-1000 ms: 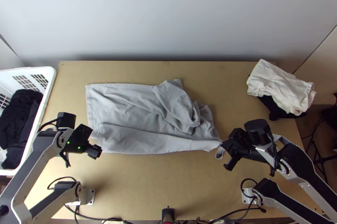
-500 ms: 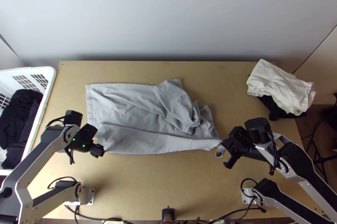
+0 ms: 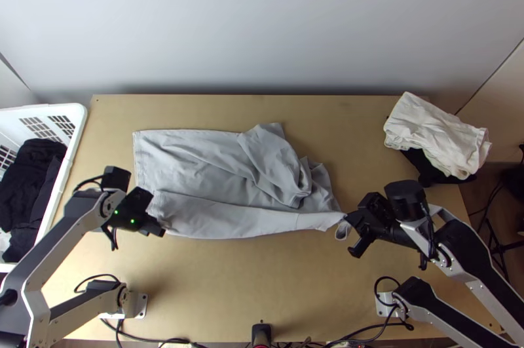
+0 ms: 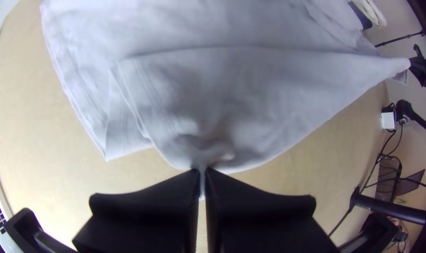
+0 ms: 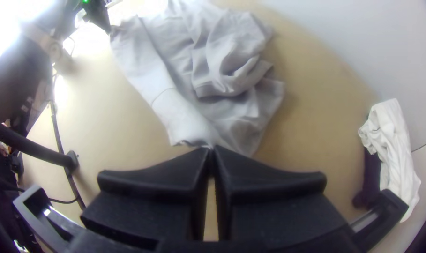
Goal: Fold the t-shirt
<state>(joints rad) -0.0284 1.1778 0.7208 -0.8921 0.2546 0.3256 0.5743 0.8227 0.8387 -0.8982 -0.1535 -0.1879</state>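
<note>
The grey t-shirt (image 3: 203,158) lies on the table with its near side folded over in a long strip and its right part bunched. At the strip's near left corner is my left gripper (image 3: 162,230). In the left wrist view the left gripper (image 4: 202,175) is shut on the cloth's edge, a bit of fabric between its fingers. My right gripper (image 3: 347,222) is at the strip's right end. The right wrist view has the right gripper (image 5: 212,152) shut on the t-shirt (image 5: 184,112), pinching the end of the strip.
A white basket (image 3: 77,132) with dark clothes stands at the left edge. White cloth (image 3: 435,135) lies over a black piece at the back right. Bare table (image 3: 255,276) lies in front of the t-shirt, with cables along the near edge.
My left gripper has moved a little to the right, onto the t-shirt's near left corner, and has taken hold of it. The right gripper has shifted only slightly.
</note>
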